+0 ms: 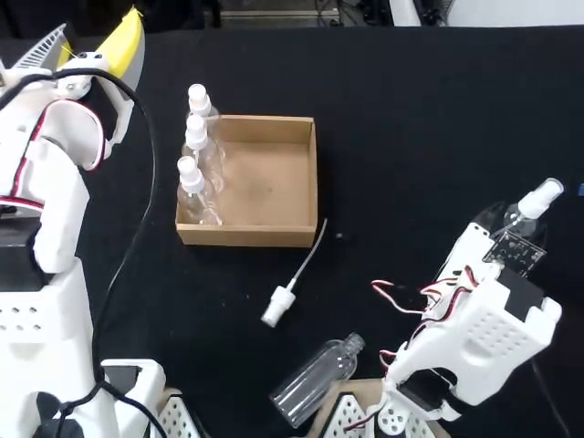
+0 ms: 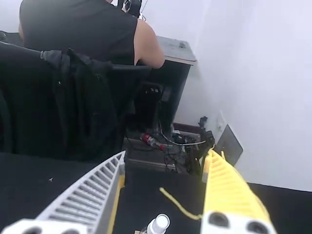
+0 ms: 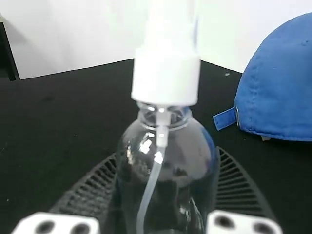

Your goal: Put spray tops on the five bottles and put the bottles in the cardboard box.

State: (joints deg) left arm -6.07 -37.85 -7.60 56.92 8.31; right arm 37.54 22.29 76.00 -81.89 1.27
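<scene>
Three clear bottles (image 1: 203, 173) with white spray tops stand in the cardboard box (image 1: 274, 182) along its left wall. A loose spray top (image 1: 278, 306) with its long tube lies on the black table in front of the box. Nearer the front edge an uncapped bottle (image 1: 319, 374) lies on its side. At the right, my right gripper (image 1: 506, 228) (image 3: 168, 156) is open around a bottle (image 1: 513, 215) (image 3: 187, 161) whose spray top (image 1: 545, 193) (image 3: 165, 80) is fitted. My left gripper (image 1: 91, 32) (image 2: 165, 158) hangs open at the far left, behind the box, holding nothing; one spray top (image 2: 158, 225) shows below it.
A blue cap (image 3: 278, 92) lies on the table just beyond the bottle at the right gripper. A cable (image 1: 137, 228) runs along the left arm, to the left of the box. Bare black table lies between the box and the right arm.
</scene>
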